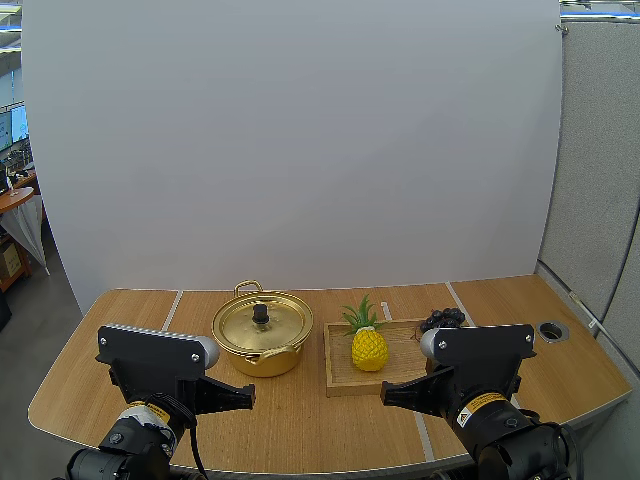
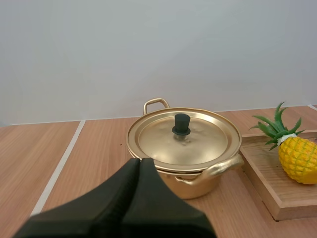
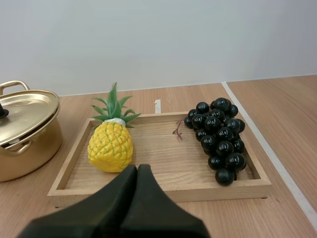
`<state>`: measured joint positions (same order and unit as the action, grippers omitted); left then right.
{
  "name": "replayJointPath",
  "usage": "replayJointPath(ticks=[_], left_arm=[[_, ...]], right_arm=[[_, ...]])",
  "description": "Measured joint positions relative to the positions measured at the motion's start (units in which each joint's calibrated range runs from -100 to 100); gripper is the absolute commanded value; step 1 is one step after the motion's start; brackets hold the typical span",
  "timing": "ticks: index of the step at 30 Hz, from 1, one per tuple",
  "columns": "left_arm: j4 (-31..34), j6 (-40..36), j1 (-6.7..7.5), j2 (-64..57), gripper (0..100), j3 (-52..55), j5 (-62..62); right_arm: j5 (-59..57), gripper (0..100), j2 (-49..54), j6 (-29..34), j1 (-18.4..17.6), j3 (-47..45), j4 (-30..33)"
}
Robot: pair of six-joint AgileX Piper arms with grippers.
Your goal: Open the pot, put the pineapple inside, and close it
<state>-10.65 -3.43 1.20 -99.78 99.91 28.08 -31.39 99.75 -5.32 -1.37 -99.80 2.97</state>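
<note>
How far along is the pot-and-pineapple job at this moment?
Nothing looks done: the lid sits on the pot, and the pineapple stands on the wooden tray beside the grapes. Nothing in hand: left gripper and right gripper are shut, empty. All three steps remain.

One pot, one pineapple, one grape bunch, one tray
</note>
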Motion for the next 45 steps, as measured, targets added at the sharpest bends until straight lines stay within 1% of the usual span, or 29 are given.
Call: replayJointPath(ticks=[38, 45], left_arm=[[0.0, 0.0, 0.0, 0.0, 0, 0.0, 0.0], [0.0, 0.0, 0.0, 0.0, 0, 0.0, 0.0]], right_arm=[[0.0, 0, 0.0, 0.0, 0.0, 0.0, 0.0], [0.0, 0, 0.0, 0.0, 0.0, 0.0, -1.0]])
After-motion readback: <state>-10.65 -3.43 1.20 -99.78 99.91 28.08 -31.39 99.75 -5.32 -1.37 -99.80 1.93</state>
